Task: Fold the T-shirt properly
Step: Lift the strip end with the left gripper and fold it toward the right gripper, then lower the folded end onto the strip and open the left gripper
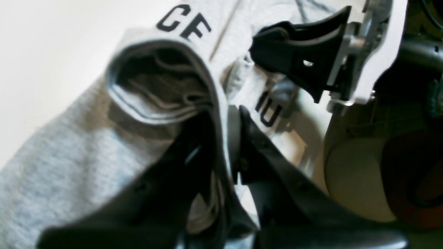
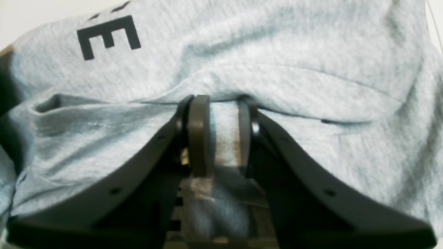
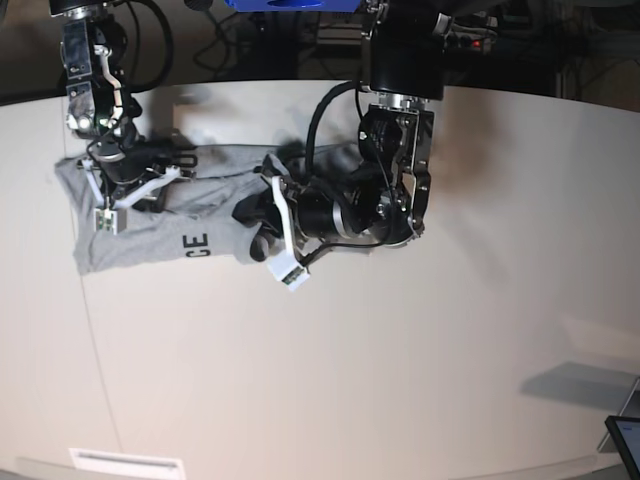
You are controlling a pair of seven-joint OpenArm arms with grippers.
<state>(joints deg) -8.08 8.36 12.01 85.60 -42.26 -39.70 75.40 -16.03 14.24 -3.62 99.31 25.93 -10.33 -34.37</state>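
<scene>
Grey T-shirt lay bunched on the white table between both arms; the left gripper was clenched on a thick roll of stacked layers, and the right gripper hovered partly open above the cloth with nothing between its pads. Layers probably risked slipping unevenly from the left jaws; that would skew the fold.

A wide, pale beige bench is filling the base view. A small dark screen corner is showing at its lower right edge.
</scene>
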